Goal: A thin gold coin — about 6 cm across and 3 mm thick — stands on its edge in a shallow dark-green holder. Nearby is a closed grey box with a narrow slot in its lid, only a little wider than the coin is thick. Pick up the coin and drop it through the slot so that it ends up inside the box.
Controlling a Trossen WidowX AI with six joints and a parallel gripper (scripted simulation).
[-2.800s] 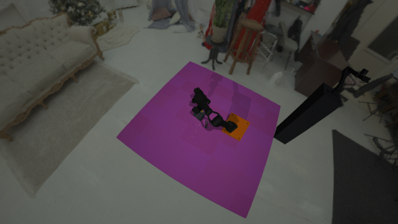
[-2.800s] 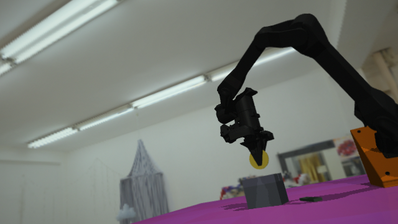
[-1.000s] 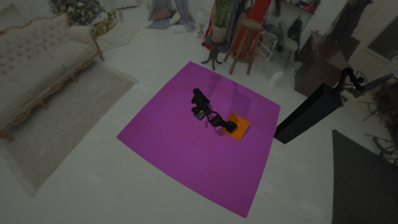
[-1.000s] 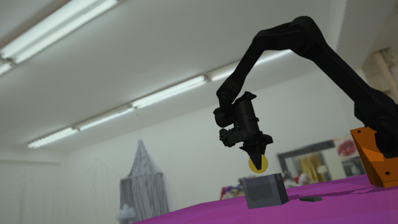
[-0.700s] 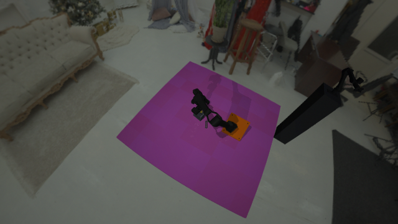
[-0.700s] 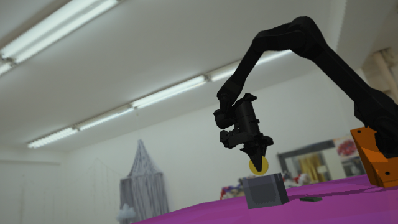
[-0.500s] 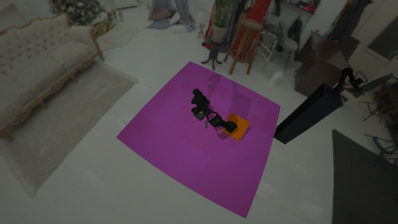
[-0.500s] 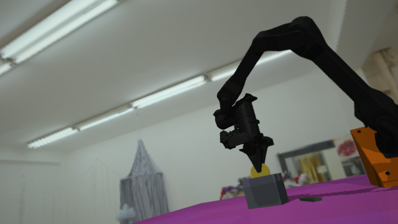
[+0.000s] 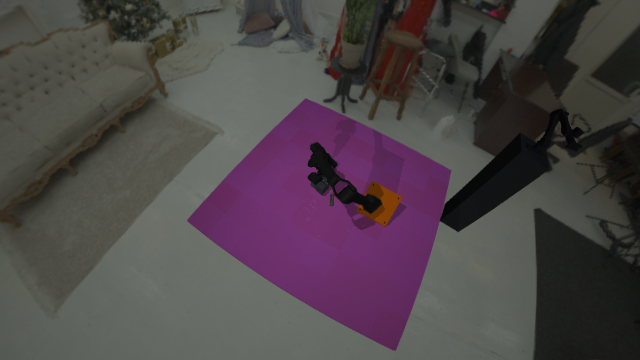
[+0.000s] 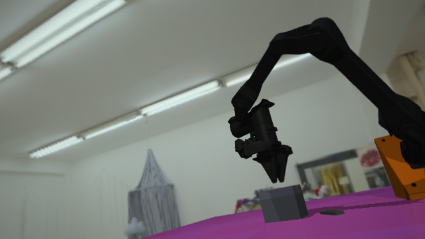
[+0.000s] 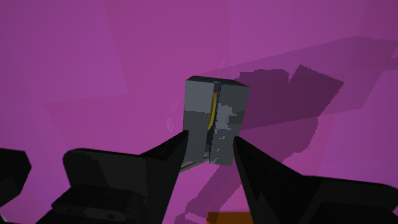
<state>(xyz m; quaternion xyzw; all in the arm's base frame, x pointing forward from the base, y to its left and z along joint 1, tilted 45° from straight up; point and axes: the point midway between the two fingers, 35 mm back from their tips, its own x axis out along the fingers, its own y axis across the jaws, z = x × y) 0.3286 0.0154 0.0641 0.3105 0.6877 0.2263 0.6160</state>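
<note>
The grey box [image 9: 320, 187] [image 10: 283, 206] [image 11: 198, 117] stands closed on the magenta mat, its narrow slot running lengthwise along the lid in the wrist view. The gold coin [image 11: 214, 107] shows only as a thin curved yellow strip within the slot; none of it stands above the lid in the exterior view. How deep it sits is hard to tell. My gripper [image 10: 278, 181] [image 11: 210, 137] is open and empty, its fingertips apart a little above the lid. The dark-green holder [image 9: 331, 200] [image 10: 332, 212] is empty beside the box, and mostly hidden in the wrist view.
The magenta mat [image 9: 280, 240] [image 10: 365, 216] lies under everything. The orange base plate [image 9: 391, 202] [image 10: 393, 166] of the arm stands beyond the holder. A tall black pillar [image 9: 492, 185] stands at the mat's right edge.
</note>
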